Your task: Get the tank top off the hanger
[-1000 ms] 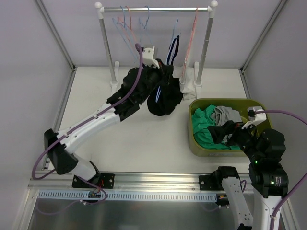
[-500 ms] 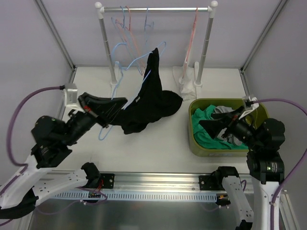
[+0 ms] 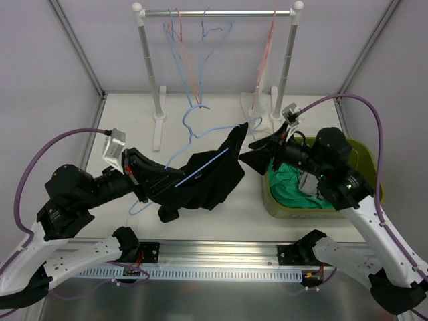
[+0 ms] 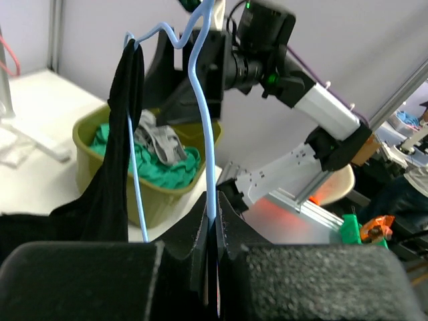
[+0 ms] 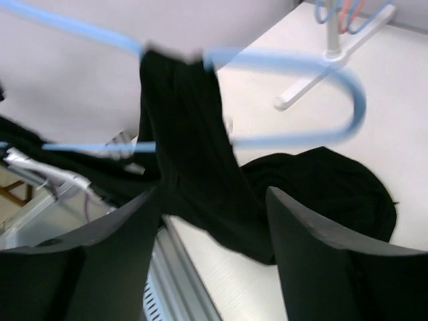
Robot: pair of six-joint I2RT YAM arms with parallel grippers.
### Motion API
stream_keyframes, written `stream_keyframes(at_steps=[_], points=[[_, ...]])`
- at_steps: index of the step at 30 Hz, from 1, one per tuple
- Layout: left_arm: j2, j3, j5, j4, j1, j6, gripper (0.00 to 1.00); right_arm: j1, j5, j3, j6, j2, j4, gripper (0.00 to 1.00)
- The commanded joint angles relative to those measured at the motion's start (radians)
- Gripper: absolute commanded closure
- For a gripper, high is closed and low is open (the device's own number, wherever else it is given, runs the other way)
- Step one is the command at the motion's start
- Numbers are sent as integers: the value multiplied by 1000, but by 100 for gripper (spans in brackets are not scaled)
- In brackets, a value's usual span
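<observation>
The left pincer [image 4: 212, 214] sits at the near left of the white table [image 3: 134, 127]. Its jaws are fully closed on the left shoulder of the light blue wire hanger [image 4: 210, 167], which it holds clear of the table with the hook end pointing away to the far side.

The black fabric tank top [image 3: 207, 177] is on this hanger. One strap runs over the hanger's right shoulder, and the body hangs in a bunch below, near the middle of the table.

The right pincer [image 5: 212, 200] is just right of the tank top, level with the strap. Its jaws stand apart and grip nothing. In the right wrist view the black strap hangs in line with the gap between the jaws. Whether either finger touches the cloth cannot be told.

Behind the right arm, at the right side of the table, stands an olive-green plastic tub [image 3: 273, 207]. It holds a crumpled teal garment [image 3: 287, 187] and a grey garment [image 4: 160, 140].

At the far edge stands a clothes rail of white posts and a metal bar [image 3: 217, 12]. Blue and pink wire hangers [image 3: 180, 47] hang on it to the left and a single pink hanger [image 3: 267, 53] to the right.
</observation>
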Motion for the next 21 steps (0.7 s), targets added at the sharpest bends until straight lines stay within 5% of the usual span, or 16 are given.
stream_keyframes(at_steps=[1, 5, 10, 21], points=[[22, -4, 43, 35, -7, -58, 100, 37, 153, 27, -77, 45, 133, 34], [41, -9, 60, 35, -7, -67, 100, 62, 181, 23, -104, 88, 155, 52], [27, -27, 22, 35, -7, -58, 100, 65, 208, -8, -94, 93, 176, 92], [-10, -68, -96, -33, -7, -14, 100, 19, 524, 0, -97, 79, 37, 100]])
